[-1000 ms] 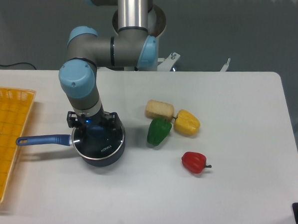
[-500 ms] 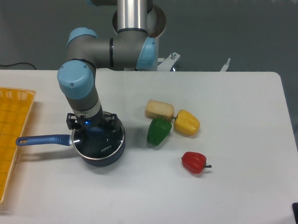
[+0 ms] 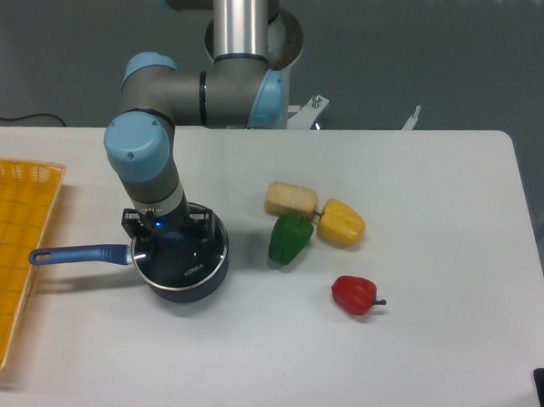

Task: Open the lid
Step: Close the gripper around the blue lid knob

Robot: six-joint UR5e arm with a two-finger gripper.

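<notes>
Toward the table's left edge, the lid point(image 3: 185, 258) sits on the saucepan point(image 3: 172, 273), the gripper point(image 3: 165, 237) low over its knob; whether the fingers have clamped cannot be told. Grasping seems in hand; next, a straight lift

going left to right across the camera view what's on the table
Yellow mesh basket → dark blue long-handled saucepan with round clear glass lid → green bell pepper → yellow bell pepper → red bell pepper
</notes>
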